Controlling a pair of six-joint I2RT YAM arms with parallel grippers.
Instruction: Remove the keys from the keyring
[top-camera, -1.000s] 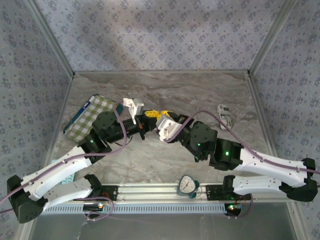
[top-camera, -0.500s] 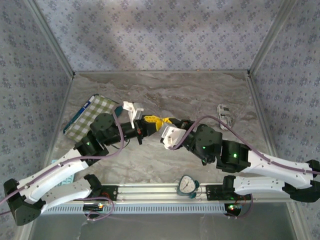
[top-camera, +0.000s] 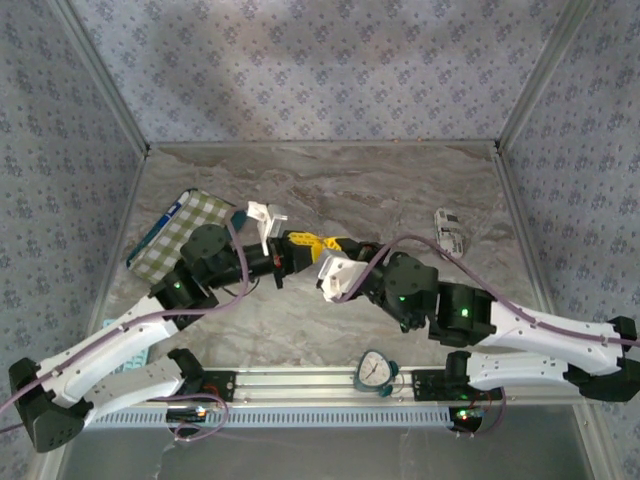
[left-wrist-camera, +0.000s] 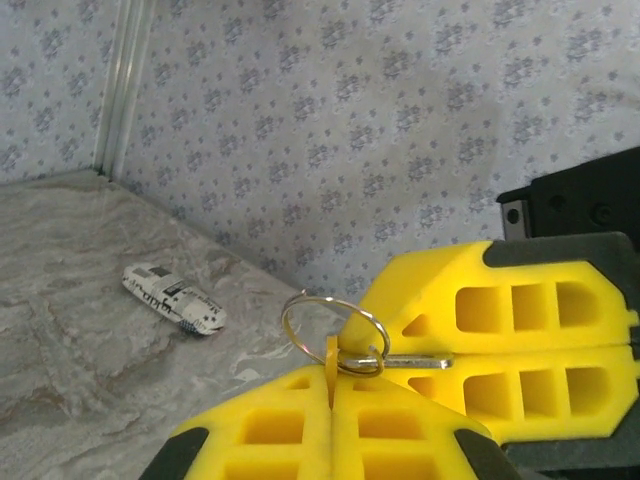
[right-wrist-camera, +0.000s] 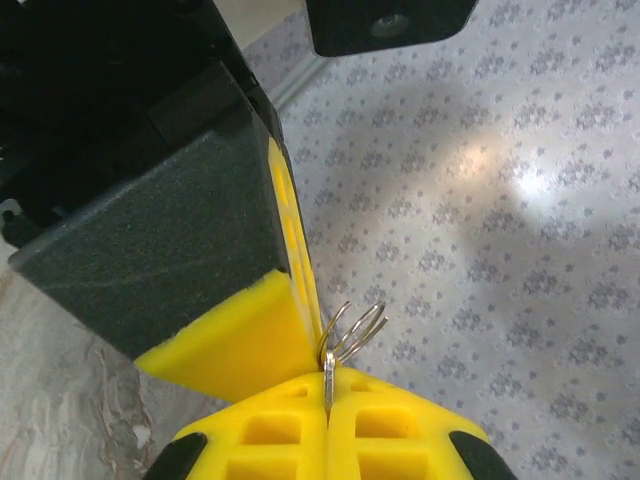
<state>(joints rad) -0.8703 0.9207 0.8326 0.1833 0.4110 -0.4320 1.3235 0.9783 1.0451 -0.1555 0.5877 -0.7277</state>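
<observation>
- i'm looking at both arms meeting at the centre of the marble table (top-camera: 400, 190), the left one reaching in from 8 o'clock and the right one from 4 o'clock.
- the left gripper (left-wrist-camera: 330, 392) is pressing its yellow fingers flat together with no gap, and they're pinching a thin yellow-orange sliver of the keys (left-wrist-camera: 330, 360), seen edge-on.
- the right gripper (right-wrist-camera: 328, 400) is clamping down just as tightly. its fingers are biting on a thin metal stem (left-wrist-camera: 415, 362) that is lying level, at 3 o'clock of the orange sliver.
- the keyring (left-wrist-camera: 330, 325) is standing up out of the pinch, a silver wire loop poking toward 12 o'clock above the left fingertips in the left wrist view. in the right wrist view its coils are fanning out toward 1 o'clock.
- the two grippers are sitting tip to tip, touching or nearly so, with the ring between them and held off the table.
- a green checked cloth (top-camera: 185, 235) is lying at 9 o'clock of the table.
- a small black-and-white patterned object (left-wrist-camera: 170, 298) is resting at 3 o'clock of the table, well apart from the grippers; i can't tell what it is.
- a small round timer (top-camera: 376, 370) is sitting at 6 o'clock, on the rail between the arm bases.
</observation>
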